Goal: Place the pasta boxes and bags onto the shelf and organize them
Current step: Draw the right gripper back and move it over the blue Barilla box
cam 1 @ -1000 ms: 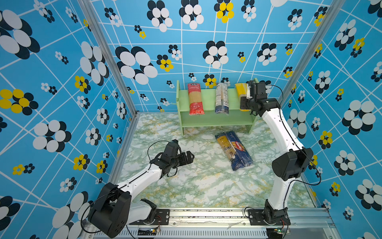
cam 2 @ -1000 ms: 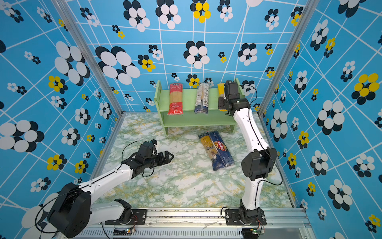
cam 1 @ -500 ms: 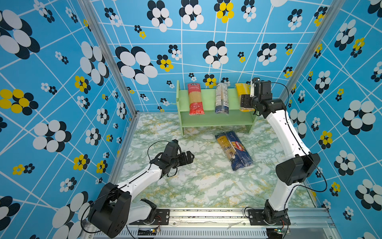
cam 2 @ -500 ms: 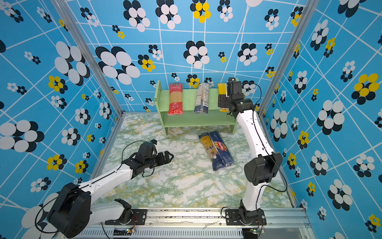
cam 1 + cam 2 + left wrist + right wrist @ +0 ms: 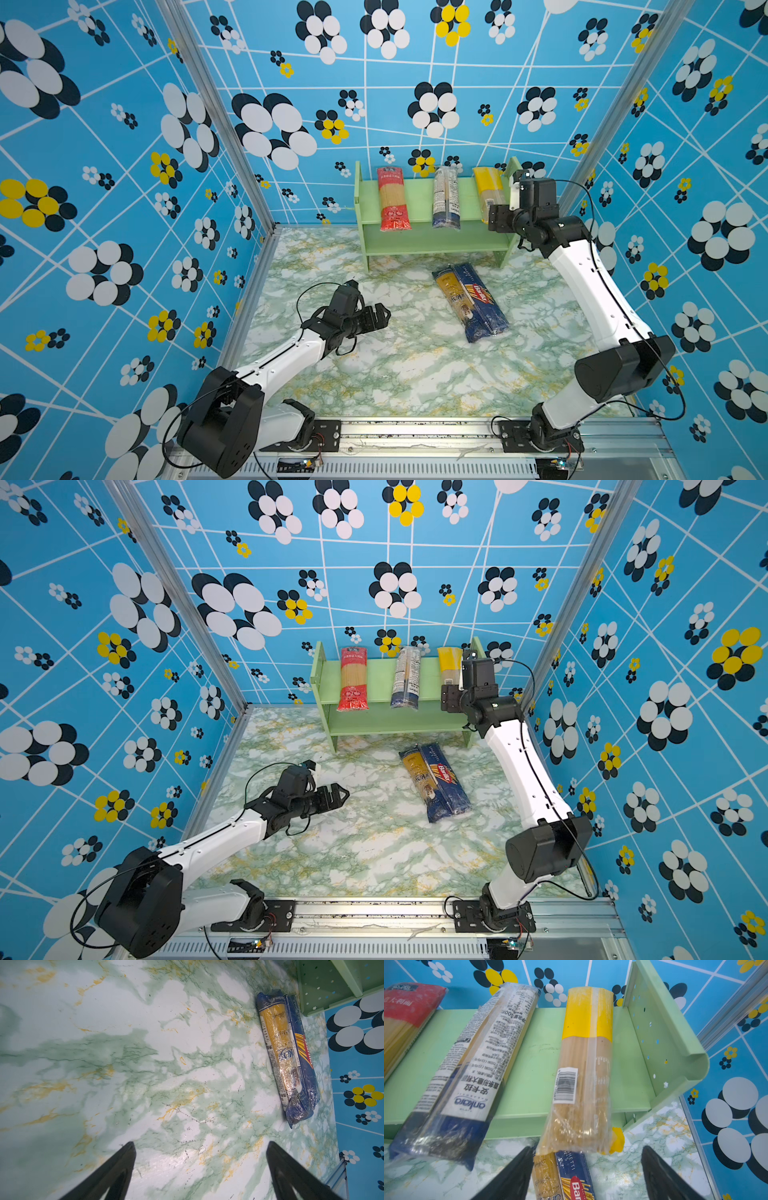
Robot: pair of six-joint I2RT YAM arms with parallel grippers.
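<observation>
Top tier of shelf [image 5: 417, 199]: red bag [image 5: 392, 199], clear bag [image 5: 445, 199] and yellow bag [image 5: 486, 191] lie side by side, apart, their near ends overhanging the front edge. Right gripper [image 5: 586, 1147] is at the yellow bag's near end, jaws spread, clear of the wrap. On the table [image 5: 415, 365] before the shelf, blue bag [image 5: 457, 297] lies against box [image 5: 484, 303]. Left gripper [image 5: 200, 1142] is low over bare table, jaws spread wide, empty.

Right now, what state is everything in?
Shelf, upright, three bags on top tier.
Red-ended bag, flat on top tier.
White/blue-label bag, flat on top tier.
Yellow-topped bag, flat on top tier, ungripped.
Blue-ended bag, on table, beside Barilla box.
Barilla box, on table.
Left gripper, jaws open, empty.
Right gripper, jaws open, empty.
</observation>
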